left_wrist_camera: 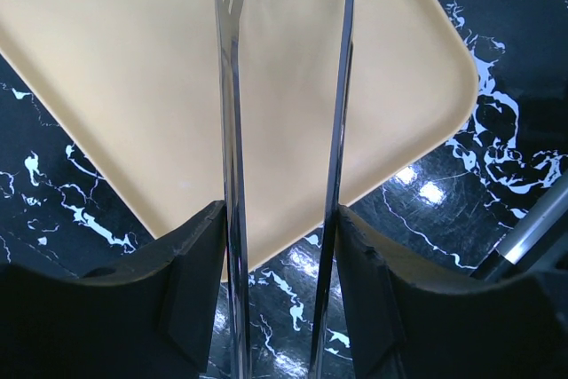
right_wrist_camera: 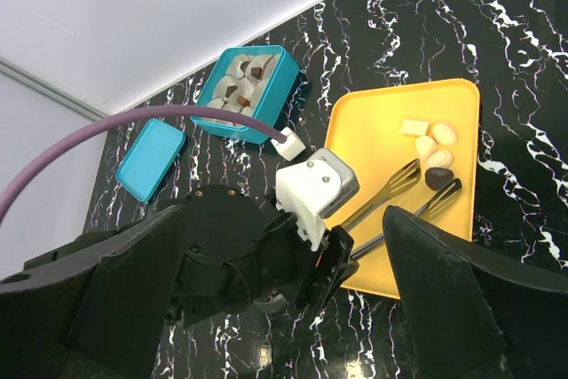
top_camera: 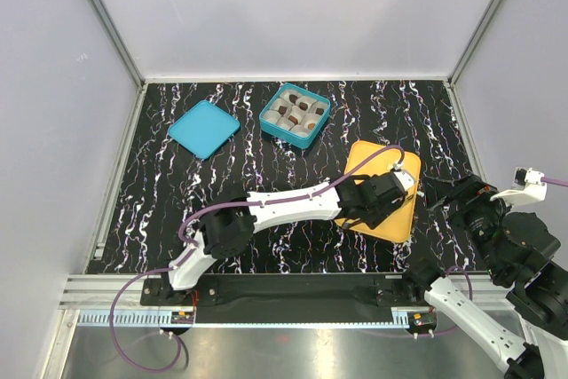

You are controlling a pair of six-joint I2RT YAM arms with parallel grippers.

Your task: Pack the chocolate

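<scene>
The chocolate lies at the far end of the yellow tray (right_wrist_camera: 373,246): several pale cream pieces (right_wrist_camera: 427,146) and one dark brown piece (right_wrist_camera: 437,177). My left gripper (top_camera: 388,194) (left_wrist_camera: 280,255) hovers over the tray, shut on a pair of metal tongs (left_wrist_camera: 232,130) (right_wrist_camera: 404,185). The tongs' blades stand apart, and the dark piece sits right by their tips. More dark chocolate sits in grey paper cups inside the teal box (top_camera: 295,114) (right_wrist_camera: 248,90). My right gripper (top_camera: 457,197) (right_wrist_camera: 284,215) hangs open and empty, high at the right of the tray.
The teal lid (top_camera: 202,128) (right_wrist_camera: 151,159) lies flat to the left of the box on the black marbled table (top_camera: 266,166). White walls close in the back and both sides. A purple cable (right_wrist_camera: 133,122) arcs over the left arm.
</scene>
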